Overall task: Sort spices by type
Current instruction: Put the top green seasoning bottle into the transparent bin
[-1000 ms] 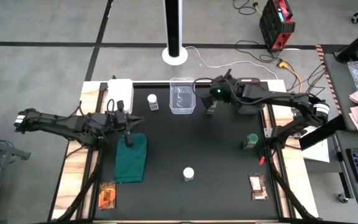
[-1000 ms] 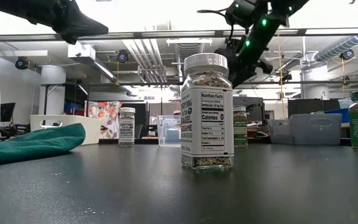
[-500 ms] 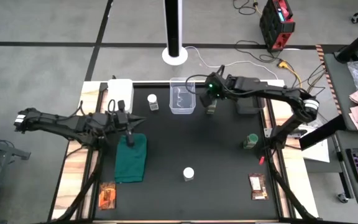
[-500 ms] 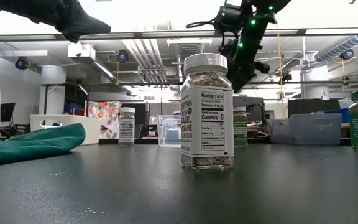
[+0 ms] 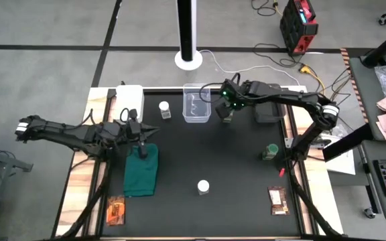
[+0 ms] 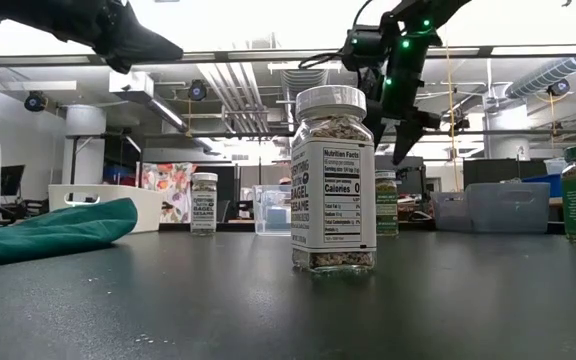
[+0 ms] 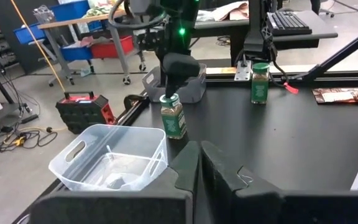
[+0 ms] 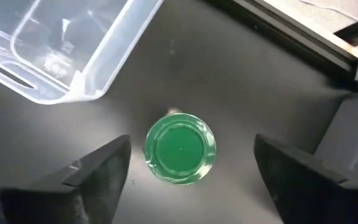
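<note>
A green-lidded jar [image 8: 180, 148] stands upright on the black table next to the clear plastic box [image 5: 196, 104]. My right gripper [image 8: 191, 171] hovers over it, open, one finger on each side of the lid and apart from it. The left wrist view shows the same jar [image 7: 173, 116] below that gripper [image 7: 178, 68]. My left gripper [image 5: 140, 146] is shut and empty, above the dark green cloth [image 5: 141, 171]. Also on the table are a second green-lidded jar [image 5: 271, 152], two white-lidded jars [image 5: 164, 109] [image 5: 203, 187] and two orange-brown packets [image 5: 116, 210] [image 5: 277, 199].
The clear box's wall [image 8: 98, 56] stands close beside the green-lidded jar. A white box [image 5: 130, 94] sits at the far left corner, on the black mat. The middle of the mat between the jars is bare.
My right gripper has moved in over the green-lidded jar, which stays upright on the table beside the clear box. The right arm's wrist has swung toward the table's left over the jar.
</note>
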